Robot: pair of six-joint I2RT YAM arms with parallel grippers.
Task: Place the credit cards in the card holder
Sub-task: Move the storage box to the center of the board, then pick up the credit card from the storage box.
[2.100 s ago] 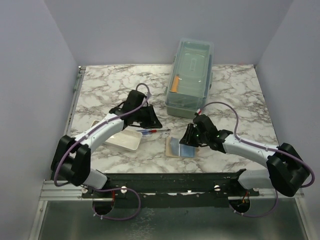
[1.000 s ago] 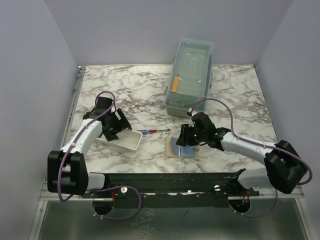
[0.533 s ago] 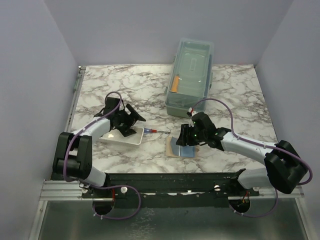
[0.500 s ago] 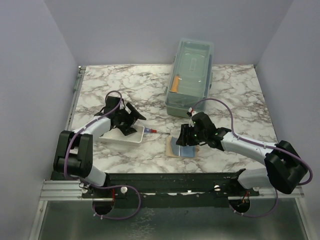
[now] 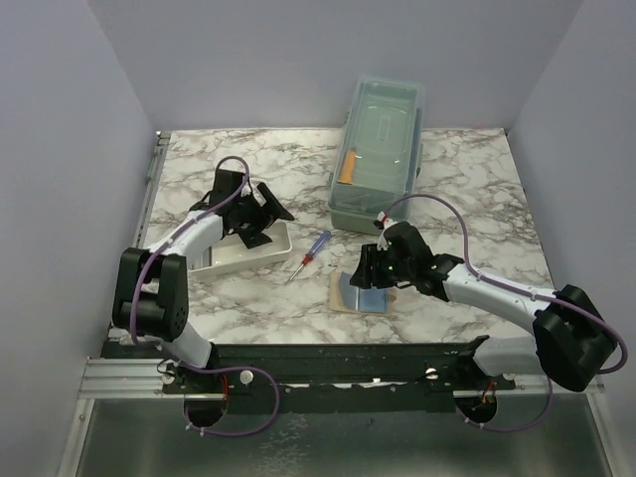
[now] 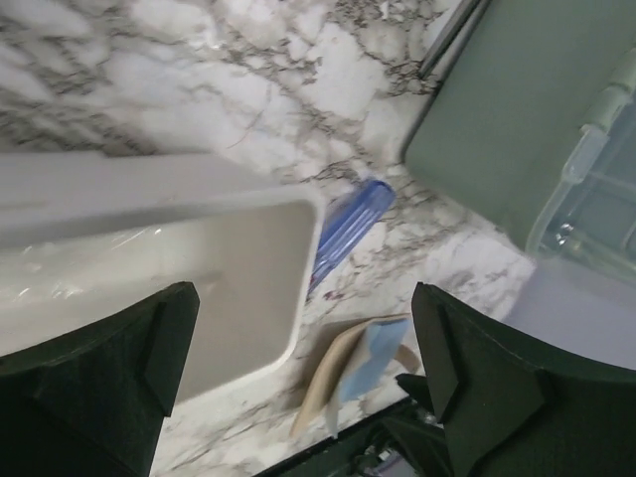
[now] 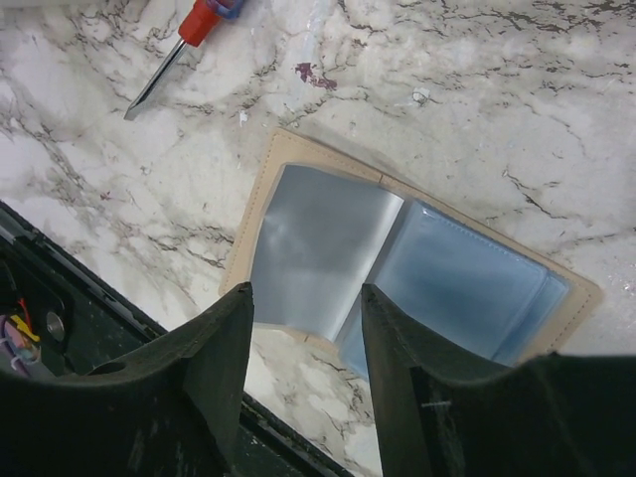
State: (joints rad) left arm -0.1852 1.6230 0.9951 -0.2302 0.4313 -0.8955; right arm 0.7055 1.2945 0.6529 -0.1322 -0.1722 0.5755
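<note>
Both grippers empty, card holder laid open.
The right gripper (image 7: 306, 308), jaws partly apart, hangs just above the card holder (image 7: 467, 278) near the table's (image 5: 248, 169) front edge, probably to steady it. The left gripper (image 6: 303, 318), wide, searches over the white tray (image 6: 229, 288). I cannot see the credit cards.

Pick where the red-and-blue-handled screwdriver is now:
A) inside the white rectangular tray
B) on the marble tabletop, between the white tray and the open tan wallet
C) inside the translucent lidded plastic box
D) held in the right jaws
B: the red-and-blue-handled screwdriver lies flat on the marble tabletop, between the white rectangular tray and the open tan wallet, with nothing gripping it.
</note>
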